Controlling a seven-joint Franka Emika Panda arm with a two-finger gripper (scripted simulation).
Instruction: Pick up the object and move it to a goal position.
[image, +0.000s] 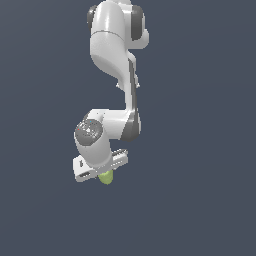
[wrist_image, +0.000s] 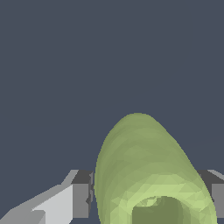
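The arm (image: 117, 65) reaches down from twelve o'clock in the exterior view, its wrist bent over so that the gripper (image: 102, 172) points down at the dark blue-grey surface (image: 200, 190). A yellow-green lump, the object (image: 106, 177), shows just under the hand, at about six o'clock from the wrist joint; only its lower part peeks out below the white hand body.

In the wrist view the object (wrist_image: 148, 175) fills the space between the two fingers (wrist_image: 81, 199): a rounded, stubby form with a ring-like dimple near the camera. The left fingertip's dark pad sits right against its flank, and the other finger, at about three o'clock from the object, touches the opposite side. The jaws are closed onto the object, gripping it.

Whether the object rests on the surface or hangs above it cannot be told. No container is in view.
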